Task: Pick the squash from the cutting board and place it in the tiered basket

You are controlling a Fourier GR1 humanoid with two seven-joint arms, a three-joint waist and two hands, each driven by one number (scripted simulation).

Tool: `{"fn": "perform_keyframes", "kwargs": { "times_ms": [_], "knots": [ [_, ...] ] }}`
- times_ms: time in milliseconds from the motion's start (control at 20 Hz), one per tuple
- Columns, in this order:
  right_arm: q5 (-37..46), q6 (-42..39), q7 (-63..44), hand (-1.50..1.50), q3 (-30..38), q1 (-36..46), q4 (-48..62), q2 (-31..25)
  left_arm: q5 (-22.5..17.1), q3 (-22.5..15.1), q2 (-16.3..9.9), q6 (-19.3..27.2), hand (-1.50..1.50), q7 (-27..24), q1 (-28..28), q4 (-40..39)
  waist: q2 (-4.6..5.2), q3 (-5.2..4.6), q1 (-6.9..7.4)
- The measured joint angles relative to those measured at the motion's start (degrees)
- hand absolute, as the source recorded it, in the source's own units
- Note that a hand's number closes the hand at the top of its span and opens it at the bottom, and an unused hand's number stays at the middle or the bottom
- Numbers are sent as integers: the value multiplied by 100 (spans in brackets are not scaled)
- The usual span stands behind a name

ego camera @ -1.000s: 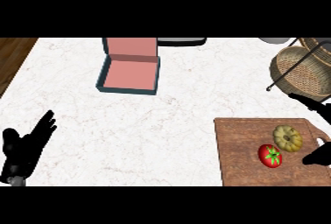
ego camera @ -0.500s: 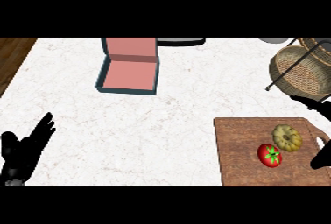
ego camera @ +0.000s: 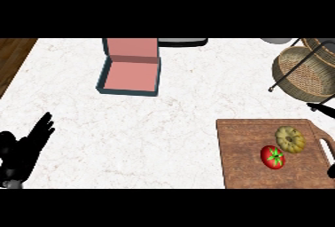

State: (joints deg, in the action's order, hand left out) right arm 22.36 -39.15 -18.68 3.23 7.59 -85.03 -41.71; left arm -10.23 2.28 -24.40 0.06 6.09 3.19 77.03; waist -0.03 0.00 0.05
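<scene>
The squash (ego camera: 289, 139) is lying on the cutting board (ego camera: 245, 155), just beside the tomato (ego camera: 273, 156) and on the side nearer the tiered basket (ego camera: 306, 73). Only a sliver of the right hand (ego camera: 332, 169) is showing at the board's far edge, so I cannot tell how its fingers are set. Judging from this, the reach is calling for closing around the squash alone, without nudging the tomato. The basket's visible tier is showing nothing inside. The open pink box (ego camera: 130, 67), well away from the board, is also holding nothing. The left hand (ego camera: 23, 150) is resting open.
</scene>
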Motion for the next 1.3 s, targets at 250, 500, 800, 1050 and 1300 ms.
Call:
{"fn": "perform_keyframes", "kwargs": {
  "times_ms": [250, 500, 800, 1050, 1300],
  "knots": [
    [250, -83, 424, -150, 164, -60, 305, 101, 193, 86, 178, -10, 0, 49, -113, -77, 2, 0, -2],
    [580, -27, 666, -150, 175, 106, 610, 349, 262, 239, 249, -157, 0, 91, -40, 30, 3, 1, 10],
    [950, 85, 1055, -150, 244, 146, 909, 534, 454, 353, 411, -217, 0, 117, 1, 135, 3, 0, 9],
    [1201, 173, 1258, -150, 289, 140, 1000, 692, 567, 468, 526, -277, 0, 134, -56, 96, 2, 0, 6],
    [1509, 349, 1399, -150, 249, 340, 1398, 936, 646, 585, 582, -421, 0, 85, 17, 118, 4, 1, 15]
  ]
}}
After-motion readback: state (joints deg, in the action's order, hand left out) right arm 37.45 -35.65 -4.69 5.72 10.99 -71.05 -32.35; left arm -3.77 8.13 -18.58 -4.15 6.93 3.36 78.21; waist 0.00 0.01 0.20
